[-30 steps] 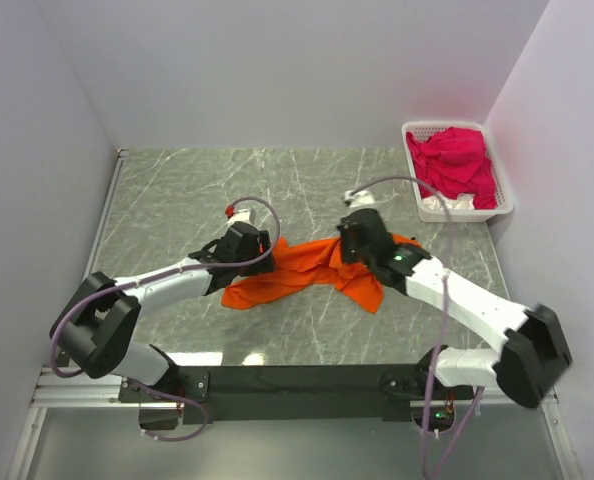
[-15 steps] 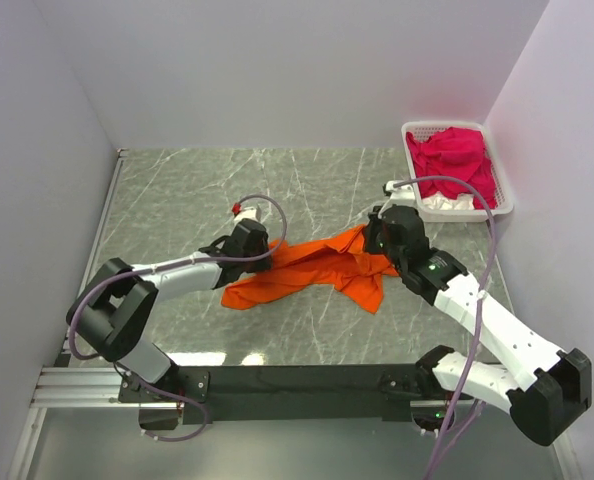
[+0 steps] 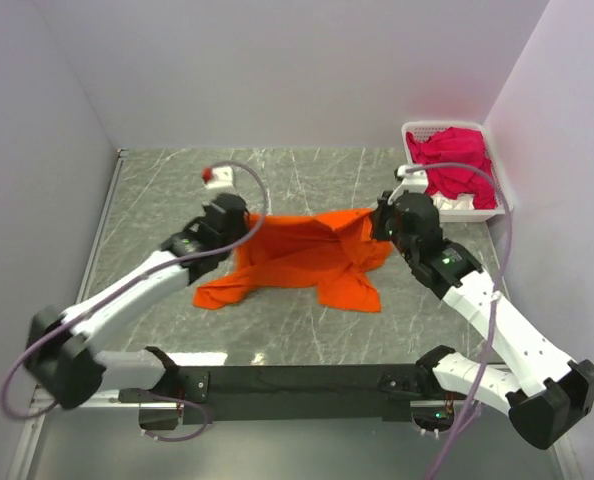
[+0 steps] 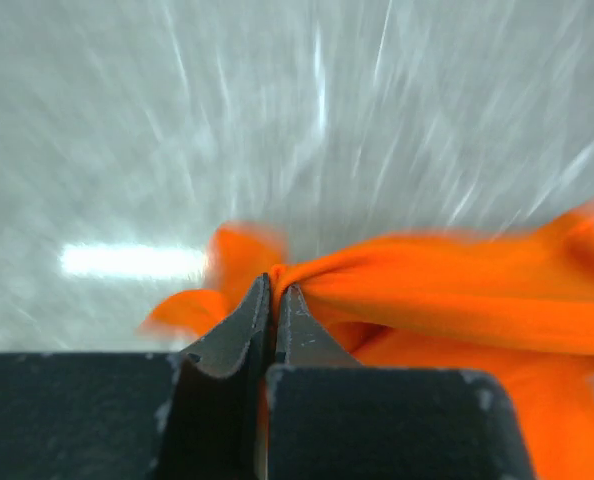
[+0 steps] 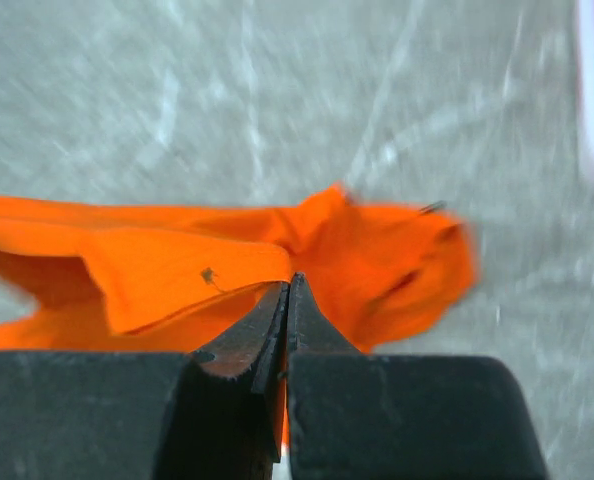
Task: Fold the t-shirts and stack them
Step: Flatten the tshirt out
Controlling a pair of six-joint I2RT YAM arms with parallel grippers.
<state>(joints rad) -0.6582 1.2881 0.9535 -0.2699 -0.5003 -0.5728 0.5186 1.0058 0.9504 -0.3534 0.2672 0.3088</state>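
Left wrist view: the left claw [image 4: 274, 287] was pressed together on a fold of the orange shirt [image 4: 457, 295]. Its dark fingers [image 4: 239, 325] met with only a sliver of cloth between the tips. From the pinch the cloth ran off taut to the right, and a looser lump sat behind it on the left (the view was blurred, so finer creases could not be told).

In the right wrist view the right claw [image 5: 289, 288] was likewise clamped on the shirt. It gripped an edge with a flat flap to its left and a crumpled part to its right.

From the top view, the left claw held the shirt's far left corner and the right claw its far right corner. The far edge was stretched between them. The rest of the cloth spread toward the near edge of the worktop [image 3: 167, 190] and lay on it, with one tail at the near left and another near the middle. The shirt sat about mid-worktop, a little right of centre.

The basket [image 3: 504, 200] stood in the far right corner, just beside the right claw's wrist. The pink shirts [image 3: 455, 160] were heaped inside it, with something white at its near end.
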